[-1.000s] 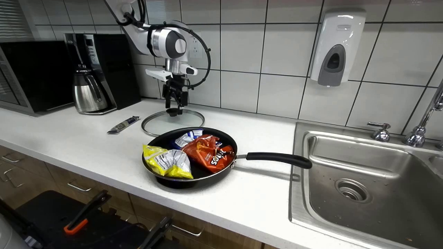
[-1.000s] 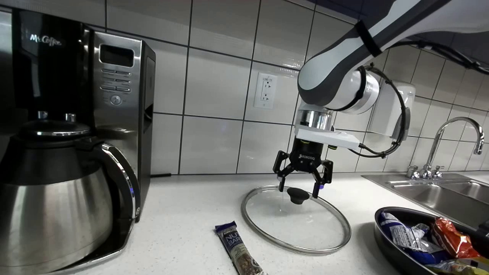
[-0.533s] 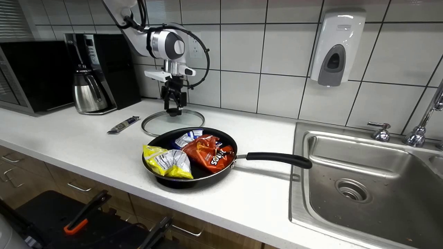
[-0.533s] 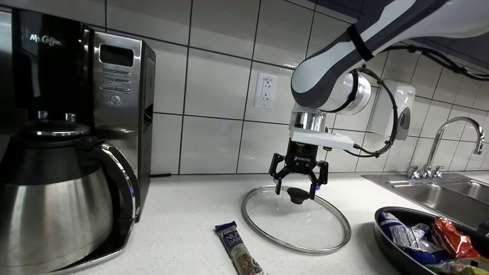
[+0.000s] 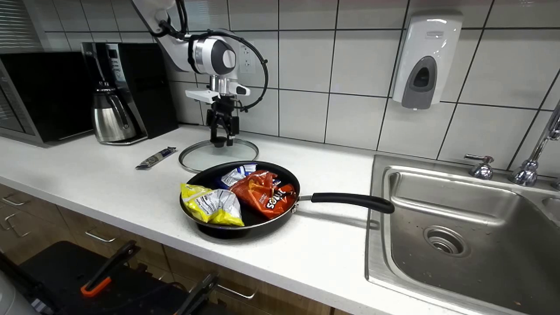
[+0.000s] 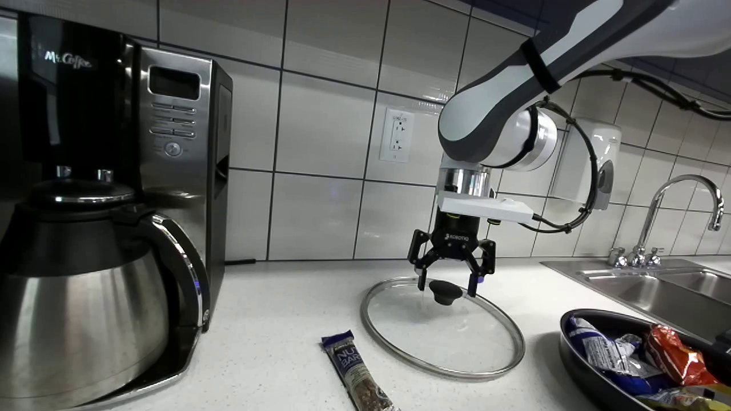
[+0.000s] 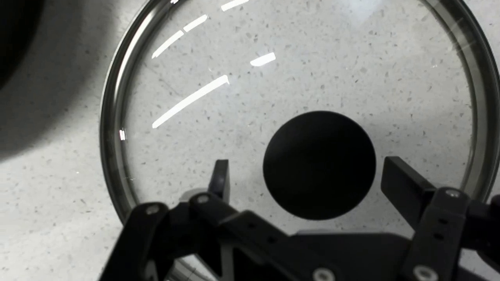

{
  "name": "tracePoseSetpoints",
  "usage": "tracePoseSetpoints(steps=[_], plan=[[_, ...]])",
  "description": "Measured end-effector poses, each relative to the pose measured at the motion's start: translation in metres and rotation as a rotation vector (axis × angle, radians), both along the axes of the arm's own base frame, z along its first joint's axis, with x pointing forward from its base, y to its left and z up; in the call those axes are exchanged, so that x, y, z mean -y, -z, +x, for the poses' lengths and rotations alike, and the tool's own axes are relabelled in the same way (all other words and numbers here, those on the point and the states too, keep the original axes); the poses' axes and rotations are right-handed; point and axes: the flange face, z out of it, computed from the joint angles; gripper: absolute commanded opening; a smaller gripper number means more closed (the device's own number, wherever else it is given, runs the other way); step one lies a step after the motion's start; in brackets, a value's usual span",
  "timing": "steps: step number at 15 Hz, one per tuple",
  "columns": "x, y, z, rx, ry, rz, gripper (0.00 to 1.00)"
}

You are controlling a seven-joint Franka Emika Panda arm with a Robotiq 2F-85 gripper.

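Observation:
My gripper [image 6: 447, 289] is open and empty, pointing down over a round glass lid [image 6: 451, 342] that lies on the white counter. Its two fingers stand on either side of the lid's black knob [image 6: 445, 292]. In the wrist view, the round knob [image 7: 319, 166] shows between the fingertips [image 7: 306, 166], with a gap on both sides. The knob sits nearer the right-hand finger there. The lid's metal rim [image 7: 113, 132] rings the view. In an exterior view, the gripper [image 5: 222, 140] is low over the lid [image 5: 205, 157], behind a black pan [image 5: 245, 232].
The pan holds a yellow bag [image 5: 214, 205], a red bag [image 5: 262, 192] and a blue bag [image 5: 236, 175]. Its handle [image 5: 350, 199] points toward the sink [image 5: 376, 262]. A nut bar [image 6: 357, 371] lies beside the lid. A coffee maker [image 6: 177, 114] with a steel carafe [image 6: 85, 319] stands nearby.
My gripper shifts slightly to one side and then back, and is slightly lower than one second ago. It stays open. The lid, pan and bags have not moved.

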Motion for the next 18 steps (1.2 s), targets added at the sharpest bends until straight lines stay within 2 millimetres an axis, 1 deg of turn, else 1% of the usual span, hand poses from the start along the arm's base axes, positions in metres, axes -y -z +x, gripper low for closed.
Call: tracePoseSetpoints(steps=[8, 9, 10, 14, 15, 18], plan=[[-0.007, -0.002, -0.001, 0.004, -0.012, 0.000, 1.00], [-0.009, -0.003, -0.001, 0.004, -0.014, 0.000, 0.75], [-0.011, -0.004, -0.002, 0.005, -0.017, 0.000, 0.74], [-0.014, -0.007, -0.002, 0.009, -0.027, -0.005, 0.42], [-0.014, -0.007, -0.002, 0.009, -0.028, -0.006, 0.39], [-0.014, -0.007, -0.002, 0.009, -0.029, -0.007, 0.39]])
